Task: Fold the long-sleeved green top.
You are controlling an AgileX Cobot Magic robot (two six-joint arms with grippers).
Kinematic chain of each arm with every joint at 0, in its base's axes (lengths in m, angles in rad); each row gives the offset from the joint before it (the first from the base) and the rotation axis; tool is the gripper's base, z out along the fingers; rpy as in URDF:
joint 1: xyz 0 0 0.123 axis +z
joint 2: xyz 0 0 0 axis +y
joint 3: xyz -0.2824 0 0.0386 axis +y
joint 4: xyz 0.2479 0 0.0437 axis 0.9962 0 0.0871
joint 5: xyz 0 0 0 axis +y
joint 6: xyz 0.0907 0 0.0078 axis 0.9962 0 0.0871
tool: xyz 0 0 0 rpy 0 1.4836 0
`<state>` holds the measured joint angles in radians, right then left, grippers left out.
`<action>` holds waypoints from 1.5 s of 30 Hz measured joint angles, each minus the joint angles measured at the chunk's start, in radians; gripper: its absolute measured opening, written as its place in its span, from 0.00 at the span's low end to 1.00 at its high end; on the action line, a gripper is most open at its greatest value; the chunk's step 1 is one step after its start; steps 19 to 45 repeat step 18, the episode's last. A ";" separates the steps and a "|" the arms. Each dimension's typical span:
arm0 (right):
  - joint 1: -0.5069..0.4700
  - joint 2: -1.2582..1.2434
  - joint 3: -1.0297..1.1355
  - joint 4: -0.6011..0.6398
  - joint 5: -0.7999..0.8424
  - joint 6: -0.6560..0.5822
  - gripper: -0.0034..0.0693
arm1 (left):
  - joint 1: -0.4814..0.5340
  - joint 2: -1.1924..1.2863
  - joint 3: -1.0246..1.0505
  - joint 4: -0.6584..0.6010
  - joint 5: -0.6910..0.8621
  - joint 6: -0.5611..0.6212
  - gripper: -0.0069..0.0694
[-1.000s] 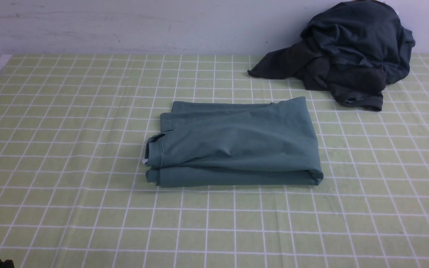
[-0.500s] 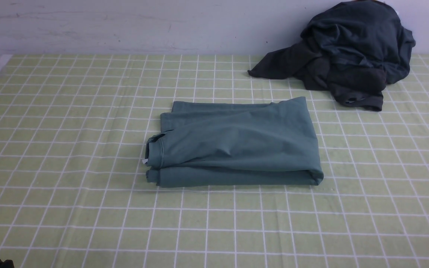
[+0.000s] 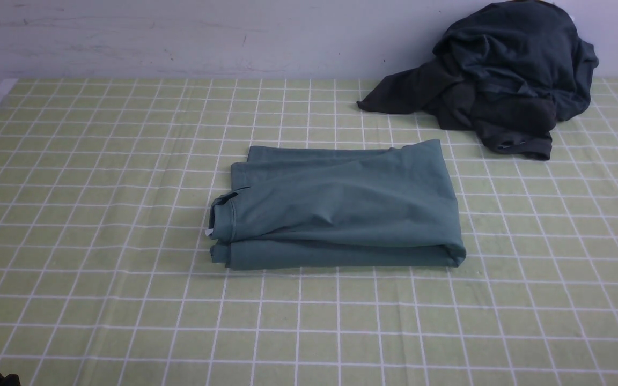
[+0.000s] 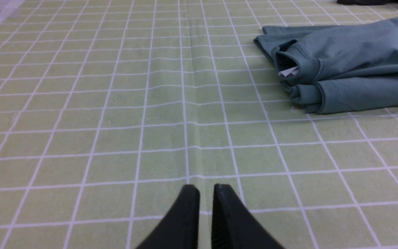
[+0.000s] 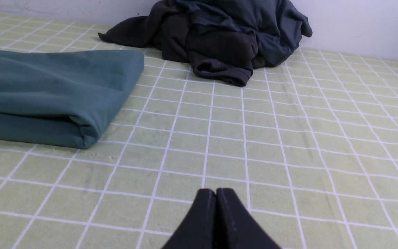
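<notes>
The green long-sleeved top (image 3: 341,209) lies folded into a thick rectangle at the middle of the checked tablecloth (image 3: 100,214), its collar and a white tag on the left end. In the left wrist view the green long-sleeved top (image 4: 351,62) lies well away from my left gripper (image 4: 206,188), whose fingers stand a narrow gap apart with nothing between them. My right gripper (image 5: 216,191) is shut and empty, low over the cloth and apart from the folded end of the green long-sleeved top (image 5: 47,90). Neither gripper touches it.
A dark charcoal heap of clothes (image 3: 507,80) is piled against the wall at the back right, and the dark heap (image 5: 219,34) also shows in the right wrist view. A dark part of my left arm (image 3: 0,379) peeks in at the front left corner.
</notes>
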<state>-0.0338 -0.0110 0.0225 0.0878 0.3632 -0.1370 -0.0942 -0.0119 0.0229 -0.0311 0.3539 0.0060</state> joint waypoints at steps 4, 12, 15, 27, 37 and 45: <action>0.000 0.000 0.000 0.000 0.000 0.000 0.03 | 0.000 0.000 0.000 0.000 0.000 -0.006 0.16; 0.000 0.000 0.000 0.000 0.000 0.000 0.03 | 0.000 0.000 0.000 0.000 0.000 0.000 0.16; 0.000 0.000 0.000 0.000 0.000 0.000 0.03 | 0.000 0.000 0.000 0.000 0.000 -0.006 0.16; 0.000 0.000 0.000 0.000 0.000 0.000 0.03 | 0.000 0.000 0.000 0.000 0.000 0.000 0.16; 0.000 0.000 0.000 0.000 0.000 0.000 0.03 | 0.000 0.000 0.000 0.000 0.000 0.000 0.16; 0.000 0.000 0.000 0.000 0.000 0.000 0.03 | 0.000 0.000 0.000 0.000 0.000 0.000 0.16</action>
